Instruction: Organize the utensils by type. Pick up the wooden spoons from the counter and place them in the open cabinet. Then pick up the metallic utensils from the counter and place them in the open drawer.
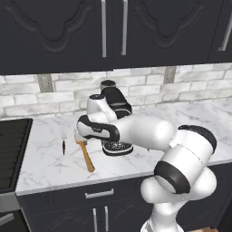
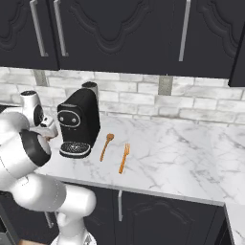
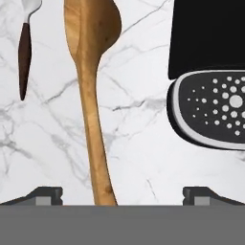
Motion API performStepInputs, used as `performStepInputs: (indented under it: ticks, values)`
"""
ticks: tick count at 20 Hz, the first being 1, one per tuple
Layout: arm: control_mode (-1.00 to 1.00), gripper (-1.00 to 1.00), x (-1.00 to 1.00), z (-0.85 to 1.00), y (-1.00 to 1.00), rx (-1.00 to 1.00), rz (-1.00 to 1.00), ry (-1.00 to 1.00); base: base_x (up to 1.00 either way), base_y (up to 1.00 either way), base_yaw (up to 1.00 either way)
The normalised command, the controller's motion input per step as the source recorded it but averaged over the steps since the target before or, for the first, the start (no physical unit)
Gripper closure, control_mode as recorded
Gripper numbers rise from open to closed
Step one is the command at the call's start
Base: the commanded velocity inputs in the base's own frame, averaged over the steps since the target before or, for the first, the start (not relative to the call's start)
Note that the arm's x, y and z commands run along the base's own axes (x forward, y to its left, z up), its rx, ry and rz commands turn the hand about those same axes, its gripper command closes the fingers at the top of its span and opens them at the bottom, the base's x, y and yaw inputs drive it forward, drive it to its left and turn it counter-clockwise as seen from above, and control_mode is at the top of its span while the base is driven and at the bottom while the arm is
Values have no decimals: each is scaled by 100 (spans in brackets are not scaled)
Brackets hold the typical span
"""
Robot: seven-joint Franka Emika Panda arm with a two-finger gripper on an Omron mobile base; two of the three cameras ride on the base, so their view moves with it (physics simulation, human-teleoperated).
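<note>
White marble counter (image 2: 182, 158), grey-veined, above dark cabinet fronts, brick backsplash behind. Black coffee machine (image 2: 79, 122) standing toward the back of the counter, round perforated drip tray (image 3: 215, 110) at its foot. Large wooden spoon (image 3: 91, 95), lying flat on the counter just left of the coffee machine, handle toward the near edge, bowl toward the wall; also seen in the left base view (image 1: 85, 156). Small fork with silver head and dark handle (image 3: 24, 52), flat on the counter a little further left of the large spoon, apart from it, roughly parallel. Smaller wooden spoon (image 2: 106, 146), flat on the counter just right of the coffee machine. Orange fork (image 2: 124, 158), right of the smaller spoon and slightly nearer the front edge, prongs toward the wall. Gripper (image 3: 122, 194), above the large spoon's handle, fingertips spread wide either side of it, holding nothing; the spoon rests on the marble.
</note>
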Motion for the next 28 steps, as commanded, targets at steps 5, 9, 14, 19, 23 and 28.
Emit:
performStepInputs:
  ticks: [5,9,14,19,23,28]
  values:
    - [-100,-100,30,-40,13,3,0,10,0,0,0]
    - [-100,-100,33,-35,22,1,0,4,0,0,0]
    - [-100,-100,28,-30,23,0,0,2,0,0,0]
    - [-100,-100,21,-26,25,0,0,0,0,0,0]
    - [-100,-100,18,-24,11,0,-4,0,0,0,0]
    - [-100,-100,13,-27,2,0,-7,3,0,0,0]
